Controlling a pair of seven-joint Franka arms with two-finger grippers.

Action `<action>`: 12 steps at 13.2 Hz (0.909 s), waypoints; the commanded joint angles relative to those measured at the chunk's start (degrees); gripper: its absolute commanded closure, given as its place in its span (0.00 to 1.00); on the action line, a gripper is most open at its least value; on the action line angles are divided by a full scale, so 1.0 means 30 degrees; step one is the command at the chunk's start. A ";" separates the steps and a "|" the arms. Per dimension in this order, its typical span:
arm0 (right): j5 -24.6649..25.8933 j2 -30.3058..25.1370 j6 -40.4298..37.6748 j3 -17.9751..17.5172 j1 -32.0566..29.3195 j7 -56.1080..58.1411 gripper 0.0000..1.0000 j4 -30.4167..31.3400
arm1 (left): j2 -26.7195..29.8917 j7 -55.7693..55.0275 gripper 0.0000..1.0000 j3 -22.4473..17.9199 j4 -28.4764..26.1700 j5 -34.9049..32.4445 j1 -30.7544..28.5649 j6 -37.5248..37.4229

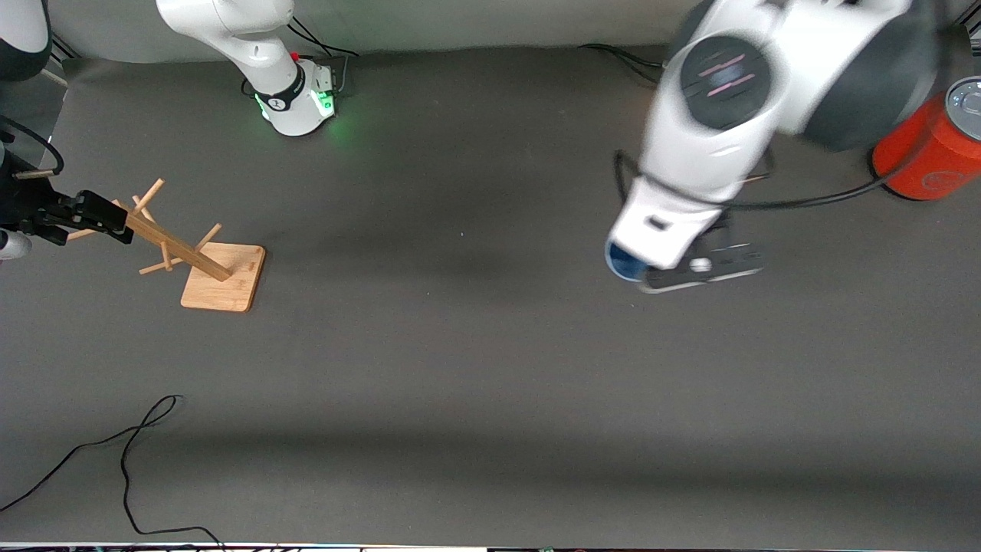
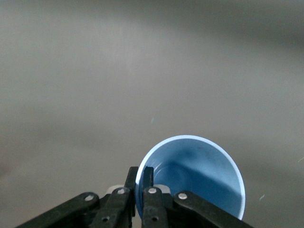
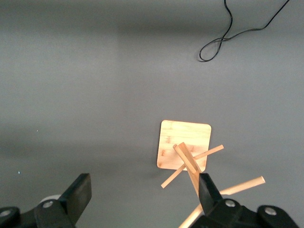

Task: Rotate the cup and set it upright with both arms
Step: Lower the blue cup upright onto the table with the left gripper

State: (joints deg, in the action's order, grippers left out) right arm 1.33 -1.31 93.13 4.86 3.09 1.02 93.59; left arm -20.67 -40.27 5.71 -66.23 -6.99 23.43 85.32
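Nearest the camera a loose black cable (image 1: 130,460) lies on the grey table (image 1: 475,368), well clear of your work. Your left gripper (image 1: 651,270) is toward the left arm's end of the table, pinching the light-blue cup (image 1: 622,262) by its rim: in the left wrist view the fingertips (image 2: 146,176) are pressed together on the wall of the cup (image 2: 199,175), one inside and one outside. The front view is blurred there, but the cup hangs well above the table.

A rim pinch on thin plastic is a weak hold, I judge, so turn the wrist slowly and keep the mouth from swinging. Bring the base down flat before you let go. If the wall starts to slide between the pads, stop and let the second arm steady it.

The cup looks empty; you see only its bare blue inside. The orange cylinder (image 1: 931,149) near the left arm's base is capped with a grey top, contents unseen.

Your right gripper (image 1: 92,215) waits with its jaws spread over the wooden mug tree (image 1: 222,276), holding nothing.
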 commanded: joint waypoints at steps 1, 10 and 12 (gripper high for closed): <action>-0.0383 -0.0237 -0.0722 -0.0009 -0.0006 -0.0311 0.00 -0.0230 | 0.3953 -0.3234 1.00 0.0265 -0.9074 0.0219 0.0157 0.6928; -0.0383 -0.0003 -0.1133 -0.0009 -0.0035 -0.1015 0.00 -0.0201 | -0.1042 -1.1966 1.00 0.0382 -1.2407 -0.3875 0.2704 1.5119; -0.0412 0.0026 -0.1133 -0.0009 -0.0035 -0.0956 0.00 -0.0201 | -0.1839 -1.3145 1.00 0.0353 -1.2406 -0.4116 0.2998 1.6118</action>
State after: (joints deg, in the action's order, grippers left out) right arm 1.20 -1.35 90.20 4.83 3.10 -1.28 93.56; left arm -24.55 -76.01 7.39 -104.30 -17.60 31.14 132.16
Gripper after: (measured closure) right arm 0.000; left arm 0.925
